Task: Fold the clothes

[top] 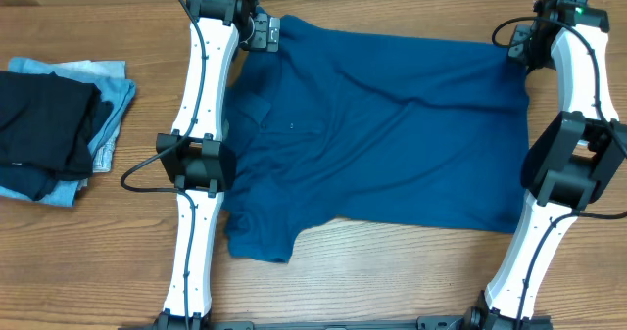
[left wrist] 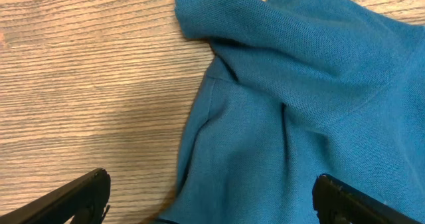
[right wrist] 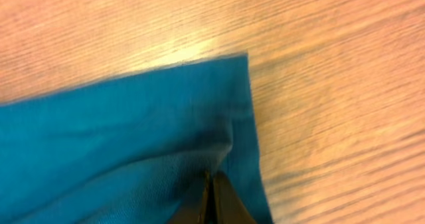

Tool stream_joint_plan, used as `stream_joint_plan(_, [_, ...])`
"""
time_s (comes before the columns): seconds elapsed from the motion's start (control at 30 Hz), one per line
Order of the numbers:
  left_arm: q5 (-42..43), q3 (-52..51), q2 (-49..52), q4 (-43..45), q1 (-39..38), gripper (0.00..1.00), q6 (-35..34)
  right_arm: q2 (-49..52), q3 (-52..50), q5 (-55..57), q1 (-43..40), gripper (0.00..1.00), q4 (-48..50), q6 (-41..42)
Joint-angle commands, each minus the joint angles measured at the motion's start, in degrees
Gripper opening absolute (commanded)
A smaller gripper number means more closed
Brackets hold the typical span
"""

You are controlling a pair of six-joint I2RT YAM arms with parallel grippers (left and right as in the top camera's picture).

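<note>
The clothes (top: 392, 134), a deep-blue short-sleeved collared shirt, lie spread across the wooden table, a little rumpled, with one sleeve toward the front left. My left gripper (top: 266, 33) hovers at the shirt's far left corner. In the left wrist view it (left wrist: 212, 207) stands wide open, and a bunched fold of blue fabric (left wrist: 299, 84) lies between and ahead of its black fingers (left wrist: 73, 197). My right gripper (top: 516, 48) sits at the shirt's far right corner. Its fingers (right wrist: 214, 194) are pressed together on the blue cloth (right wrist: 119, 137) just inside that corner.
A pile of folded garments, black on pale light-blue (top: 49, 124), lies at the table's left edge. Both white arms reach along the shirt's left and right sides. Bare wood table (top: 392, 271) runs along the front.
</note>
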Motion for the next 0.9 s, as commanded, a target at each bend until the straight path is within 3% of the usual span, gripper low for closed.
stream_joint_plan(0.0, [0.7,0.1,0.0,0.1,0.1,1.00,-0.8,-2.3,1.6,1.9,-0.5,0.04,2.7,0.3])
stream_joint_plan(0.37, [0.7,0.1,0.0,0.1,0.1,1.00,-0.8,-0.5,-4.9,2.1,-1.0,0.04,11.8,1.3])
stream_joint_plan(0.63, [0.7,0.1,0.0,0.1,0.1,1.00,-0.8,0.9,-5.5,3.4,-2.1,0.05,12.9,1.4])
stream_joint_plan(0.7, [0.7,0.1,0.0,0.1,0.1,1.00,-0.8,0.9,-5.5,3.4,-2.6,0.12,13.0,1.4])
stream_joint_plan(0.77, [0.7,0.1,0.0,0.1,0.1,1.00,-0.8,0.9,-5.5,3.4,-3.0,0.35,13.1,1.4])
stream_joint_plan(0.87, [0.7,0.1,0.0,0.1,0.1,1.00,-0.8,1.0,-5.5,3.3,-3.1,0.49,13.6,1.4])
